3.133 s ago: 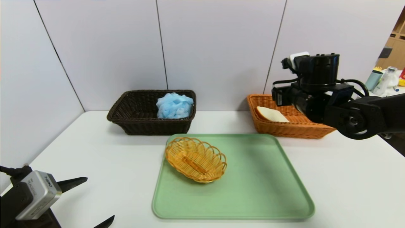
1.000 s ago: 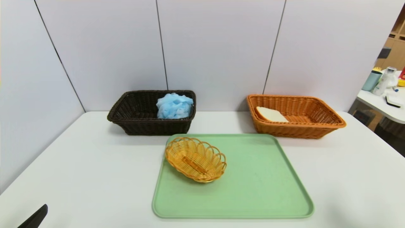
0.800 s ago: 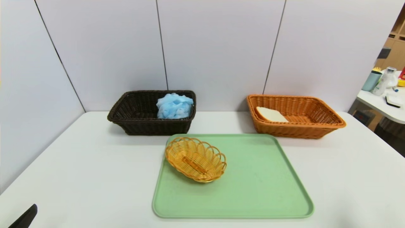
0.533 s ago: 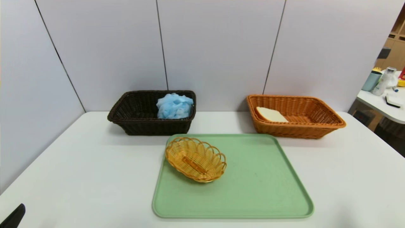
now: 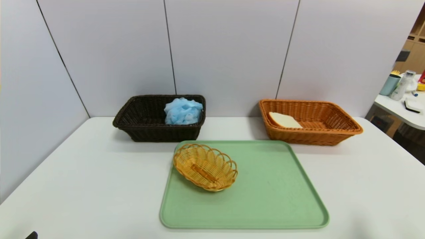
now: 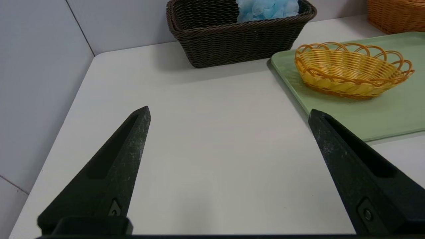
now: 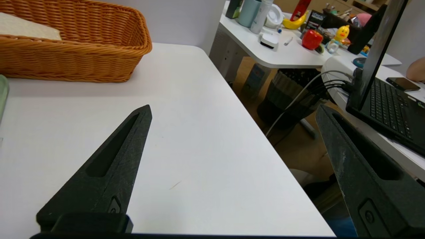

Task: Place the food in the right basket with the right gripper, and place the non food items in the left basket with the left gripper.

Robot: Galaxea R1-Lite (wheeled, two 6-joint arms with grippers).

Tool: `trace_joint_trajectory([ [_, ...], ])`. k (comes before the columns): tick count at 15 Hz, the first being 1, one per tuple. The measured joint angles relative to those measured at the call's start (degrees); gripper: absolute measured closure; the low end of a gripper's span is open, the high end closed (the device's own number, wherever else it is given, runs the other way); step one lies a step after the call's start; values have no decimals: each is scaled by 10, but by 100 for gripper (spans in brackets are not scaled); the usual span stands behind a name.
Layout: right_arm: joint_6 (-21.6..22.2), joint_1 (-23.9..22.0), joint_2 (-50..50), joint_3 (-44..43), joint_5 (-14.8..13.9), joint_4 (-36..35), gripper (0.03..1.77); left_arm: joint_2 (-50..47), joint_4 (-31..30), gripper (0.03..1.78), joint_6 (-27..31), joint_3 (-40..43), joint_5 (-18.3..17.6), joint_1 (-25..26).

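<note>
Each end effector ends in two long, matte black fingers that taper to blunt points. On the left end effector (image 6: 229, 113) every finger (image 6: 113, 166) carries a shallow elongated recess along its inner face, pale scuff specks near the tip, and a small screw by the base. The right end effector (image 7: 232, 111) looks identical, equally scuffed.

Three baskets: one dark basket (image 5: 146, 127), one orange basket (image 5: 332, 127), one small yellow basket (image 5: 205, 166). One green tray (image 5: 279, 199). One blue puff (image 5: 183, 111). One bread slice (image 5: 285, 120).
</note>
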Motion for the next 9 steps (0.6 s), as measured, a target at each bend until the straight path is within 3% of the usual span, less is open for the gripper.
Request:
trace_joint_trajectory([
  [9, 0, 0, -7, 6, 0, -1, 11, -33, 5, 12, -8, 46, -2, -28],
])
